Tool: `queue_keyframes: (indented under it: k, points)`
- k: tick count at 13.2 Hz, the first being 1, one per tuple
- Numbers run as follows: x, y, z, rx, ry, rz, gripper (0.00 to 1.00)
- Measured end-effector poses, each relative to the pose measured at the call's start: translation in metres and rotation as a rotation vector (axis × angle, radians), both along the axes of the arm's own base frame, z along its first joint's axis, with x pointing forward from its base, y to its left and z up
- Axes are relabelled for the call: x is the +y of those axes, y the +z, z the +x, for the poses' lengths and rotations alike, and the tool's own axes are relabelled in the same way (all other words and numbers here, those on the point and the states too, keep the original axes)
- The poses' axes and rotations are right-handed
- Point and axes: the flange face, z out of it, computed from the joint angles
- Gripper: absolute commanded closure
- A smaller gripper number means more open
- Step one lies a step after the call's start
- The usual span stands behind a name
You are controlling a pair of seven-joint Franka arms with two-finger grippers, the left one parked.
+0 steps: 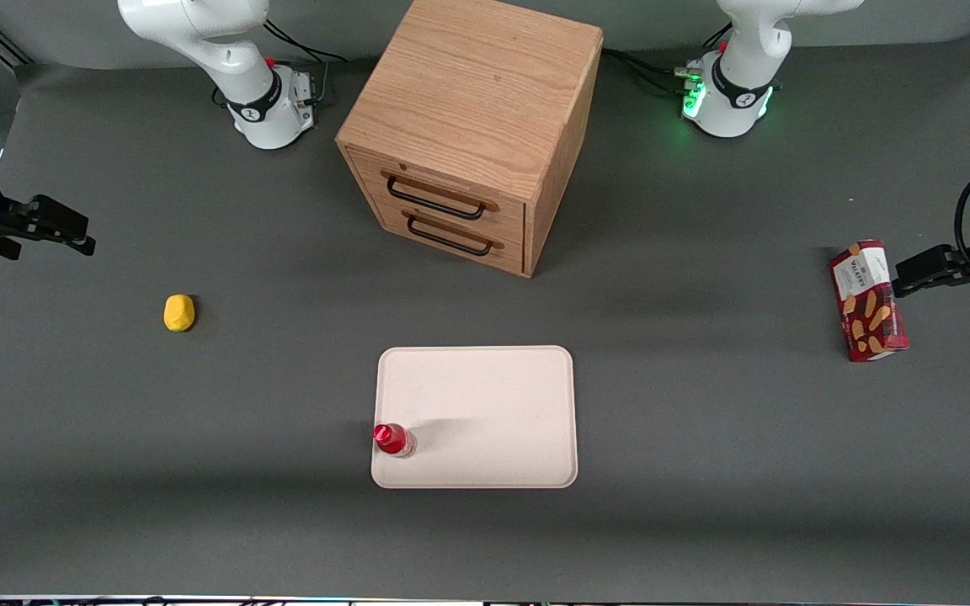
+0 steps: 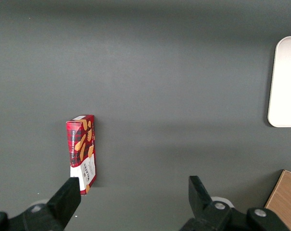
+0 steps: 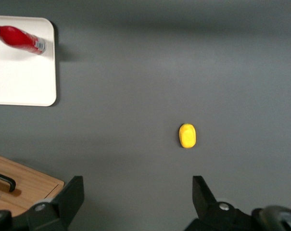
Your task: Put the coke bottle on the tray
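Observation:
The coke bottle, small and red with a red cap, stands upright on the pale cream-pink tray, in the tray's corner nearest the front camera toward the working arm's end. It also shows in the right wrist view on the tray. My right gripper hangs open and empty, high above the table at the working arm's end, well away from the tray. In its wrist view the gripper has only bare grey mat between the fingers.
A yellow lemon-like lump lies on the mat between my gripper and the tray. A wooden two-drawer cabinet stands farther from the front camera than the tray. A red biscuit box lies toward the parked arm's end.

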Motion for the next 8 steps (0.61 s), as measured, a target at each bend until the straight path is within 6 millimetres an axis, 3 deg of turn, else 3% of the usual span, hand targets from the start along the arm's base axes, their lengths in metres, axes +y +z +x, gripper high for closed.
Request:
queue_keyframes:
  k: [5, 8]
  points:
    - [-0.0134, -0.0082, 0.0020, -0.006, -0.021, 0.021, 0.00]
    - [-0.0096, -0.0074, 0.0026, -0.010, -0.014, 0.021, 0.00]
